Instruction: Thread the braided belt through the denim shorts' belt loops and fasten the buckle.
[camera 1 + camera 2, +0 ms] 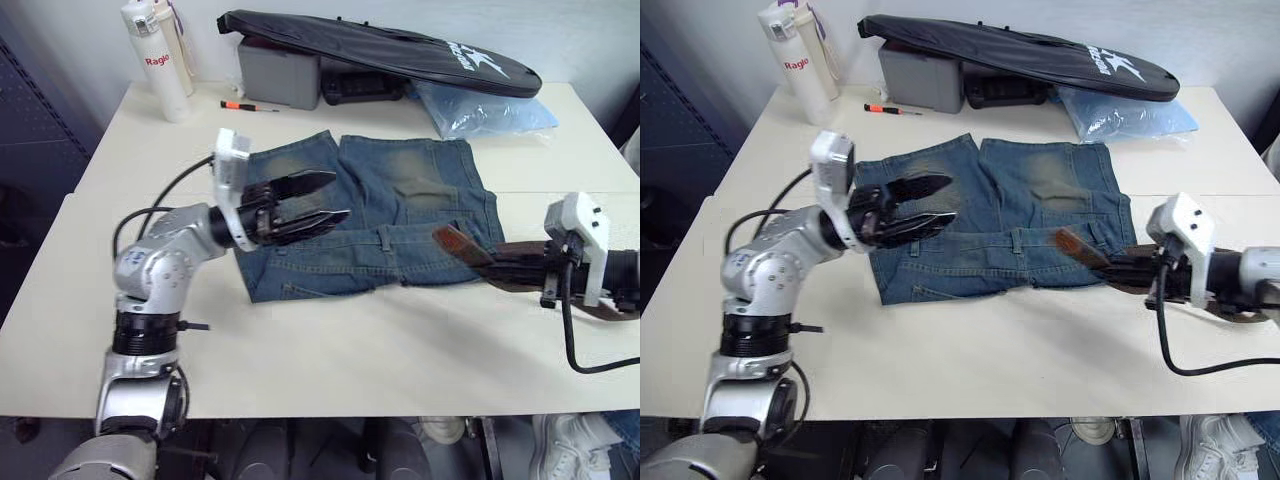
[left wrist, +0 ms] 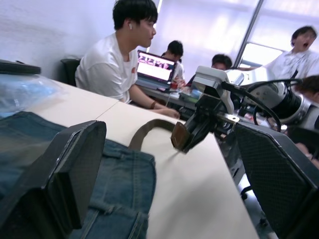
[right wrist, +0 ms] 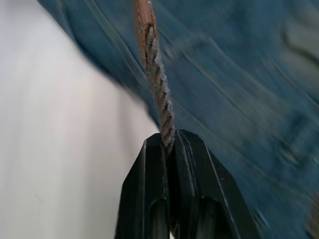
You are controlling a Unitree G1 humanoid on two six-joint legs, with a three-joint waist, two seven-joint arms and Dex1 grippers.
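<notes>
The denim shorts (image 1: 420,195) lie flat on the table, legs pointing away and waistband (image 1: 340,262) on the near side. One of the belt loops (image 1: 385,240) shows on the waistband. My left gripper (image 1: 340,196) hovers open over the left part of the shorts, its wide-apart fingers (image 2: 75,169) holding nothing. At the shorts' right edge my right gripper (image 1: 512,264) is shut on the braided belt (image 3: 158,84). The belt's tan tip (image 1: 455,243) sticks out over the denim. The rest of the belt (image 1: 600,312) trails off to the right. The buckle is out of view.
At the back of the table stand a white bottle (image 1: 158,60), a grey box (image 1: 278,75), a black bag (image 1: 380,45) and a blue plastic bag (image 1: 480,108). An orange-and-black screwdriver (image 1: 250,105) lies near the bottle. Several people (image 2: 119,59) sit at desks beyond the table's right side.
</notes>
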